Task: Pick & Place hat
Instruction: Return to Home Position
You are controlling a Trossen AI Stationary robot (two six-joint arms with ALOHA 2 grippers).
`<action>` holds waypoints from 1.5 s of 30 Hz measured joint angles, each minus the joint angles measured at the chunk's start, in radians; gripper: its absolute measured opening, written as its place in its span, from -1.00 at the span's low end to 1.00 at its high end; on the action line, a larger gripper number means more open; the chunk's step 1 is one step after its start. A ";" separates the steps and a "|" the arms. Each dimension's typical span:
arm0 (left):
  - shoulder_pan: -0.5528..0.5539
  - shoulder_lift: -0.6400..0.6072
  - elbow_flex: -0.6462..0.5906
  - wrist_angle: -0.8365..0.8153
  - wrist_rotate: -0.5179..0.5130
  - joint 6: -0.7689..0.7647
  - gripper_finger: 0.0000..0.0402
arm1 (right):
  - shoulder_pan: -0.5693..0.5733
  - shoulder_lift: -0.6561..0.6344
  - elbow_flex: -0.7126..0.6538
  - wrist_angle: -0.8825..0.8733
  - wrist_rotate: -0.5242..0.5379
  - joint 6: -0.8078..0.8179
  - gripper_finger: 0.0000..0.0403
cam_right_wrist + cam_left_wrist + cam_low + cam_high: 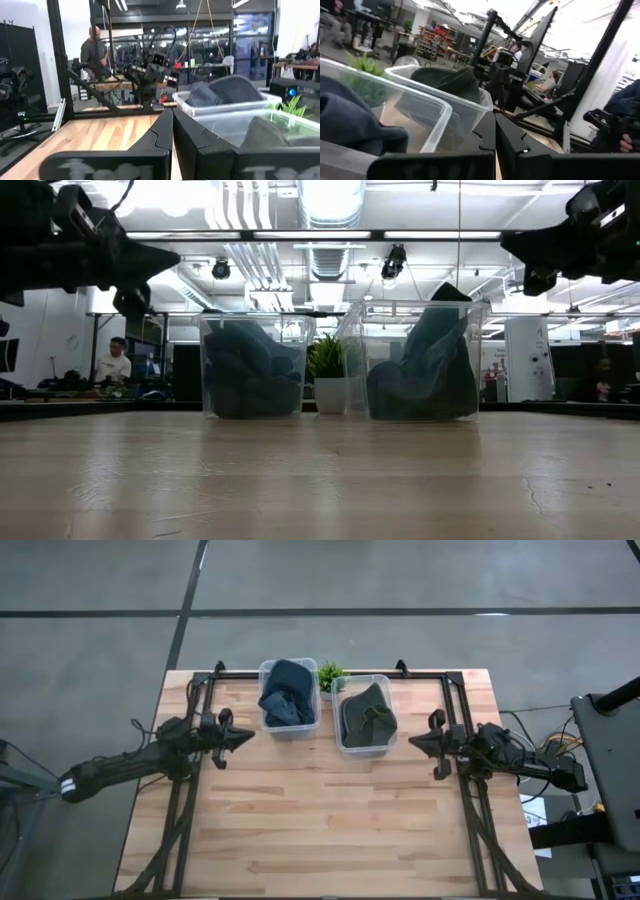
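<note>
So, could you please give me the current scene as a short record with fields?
left bin: holds blue cap
right bin: holds dark cap
plant: behind, between the bins
left gripper: shut, empty, raised left of the bins
right gripper: shut, empty, raised right of the bins
</note>
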 joint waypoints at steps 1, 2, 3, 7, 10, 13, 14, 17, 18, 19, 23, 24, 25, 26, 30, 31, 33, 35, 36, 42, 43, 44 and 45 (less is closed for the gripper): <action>-0.005 0.000 0.000 0.006 -0.011 0.003 -1.00 | 0.000 0.000 0.000 0.011 0.000 -0.003 -0.96; -0.014 0.000 0.000 0.009 -0.020 0.008 -1.00 | 0.000 0.000 0.000 0.018 0.000 -0.004 -0.96; -0.026 0.000 0.000 0.009 -0.026 0.011 -1.00 | 0.000 0.000 0.000 0.020 0.000 -0.004 -0.96; -0.124 0.001 0.000 0.011 -0.066 0.012 -1.00 | 0.000 0.000 0.000 0.020 -0.057 0.002 -0.96; -0.246 0.000 0.000 0.028 -0.193 0.030 -1.00 | 0.000 0.000 0.000 0.021 -0.155 0.023 -0.96; -0.381 0.001 -0.001 0.056 -0.315 0.084 -1.00 | 0.000 0.000 0.000 -0.016 -0.221 0.044 -0.96; -0.418 0.001 -0.001 0.050 -0.339 0.116 -1.00 | 0.000 0.000 0.000 -0.031 -0.225 0.043 -0.96; -0.487 0.002 -0.001 0.022 -0.369 0.142 -1.00 | 0.000 0.000 0.000 -0.052 -0.203 0.006 -0.96; -0.498 0.002 -0.001 0.013 -0.370 0.150 -1.00 | 0.000 0.000 0.000 -0.055 -0.186 -0.005 -0.96; -0.505 0.002 -0.001 0.006 -0.369 0.175 -1.00 | 0.000 0.000 0.000 -0.055 -0.170 -0.014 -0.96; -0.505 0.002 -0.001 -0.022 -0.373 0.278 -1.00 | 0.000 0.003 0.000 -0.110 -0.149 0.001 -0.96; -0.505 0.002 -0.001 -0.032 -0.375 0.291 -1.00 | 0.000 0.013 0.000 -0.106 -0.150 0.008 -0.96; -0.505 0.002 -0.001 -0.039 -0.376 0.302 -1.00 | 0.001 0.023 0.000 -0.109 -0.158 0.017 -0.96; -0.505 0.002 -0.002 -0.041 -0.378 0.313 -1.00 | 0.002 0.029 0.000 -0.107 -0.170 0.019 -0.96; -0.505 0.003 -0.002 -0.066 -0.375 0.347 -1.00 | 0.002 0.068 0.000 -0.107 -0.175 0.009 -0.96; -0.505 0.004 -0.002 -0.073 -0.375 0.356 -1.00 | 0.002 0.079 0.000 -0.106 -0.175 -0.001 -0.96; -0.505 0.006 -0.002 -0.092 -0.376 0.368 -1.00 | 0.002 0.096 0.000 -0.105 -0.174 -0.004 -0.96; -0.505 0.010 -0.002 -0.117 -0.377 0.368 -1.00 | 0.002 0.109 0.000 -0.106 -0.175 0.000 -0.96; -0.505 0.011 -0.002 -0.126 -0.377 0.366 -1.00 | 0.002 0.112 0.000 -0.106 -0.175 0.001 -0.96; -0.505 0.011 -0.002 -0.130 -0.377 0.316 -1.00 | 0.002 0.113 0.000 -0.105 -0.175 0.002 -0.96; -0.505 0.011 -0.002 -0.130 -0.377 0.309 -1.00 | 0.002 0.113 0.000 -0.105 -0.175 0.002 -0.96; -0.505 0.011 -0.002 -0.131 -0.377 0.308 -1.00 | 0.002 0.113 0.000 -0.105 -0.175 0.002 -0.96; -0.505 0.011 -0.002 -0.133 -0.377 0.308 -1.00 | 0.002 0.113 0.000 -0.105 -0.175 0.002 -0.96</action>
